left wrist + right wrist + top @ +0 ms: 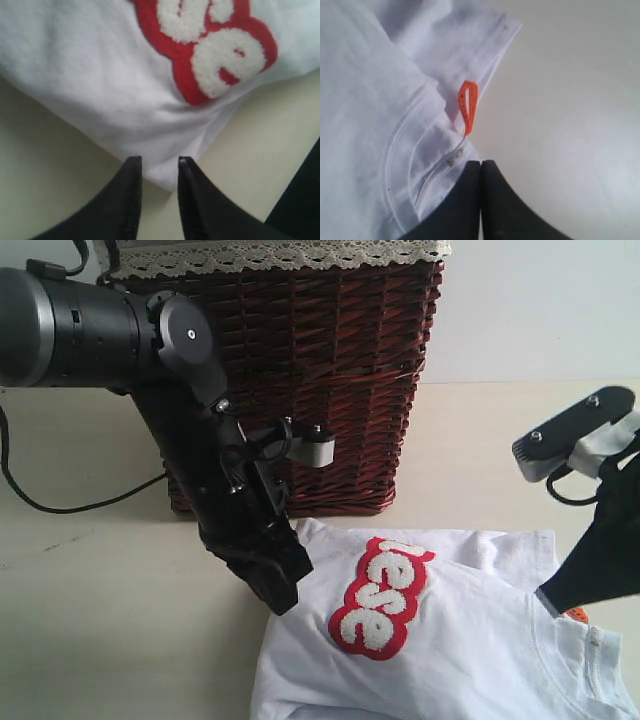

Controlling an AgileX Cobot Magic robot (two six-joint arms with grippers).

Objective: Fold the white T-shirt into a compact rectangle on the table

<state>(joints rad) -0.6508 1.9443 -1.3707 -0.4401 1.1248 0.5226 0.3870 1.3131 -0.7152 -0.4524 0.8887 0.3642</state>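
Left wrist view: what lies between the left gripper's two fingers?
In the left wrist view, a corner of the white T-shirt reaches between the fingertips of the left gripper; deeper in, bare table.

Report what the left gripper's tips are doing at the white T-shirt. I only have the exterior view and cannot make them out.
Observer: In the left wrist view the left gripper has its jaws apart, and a folded edge of the white T-shirt reaches between the tips.
Operator: Give me the right gripper too.
Observer: In the right wrist view the right gripper is shut, its tips at the collar edge beside an orange tag.
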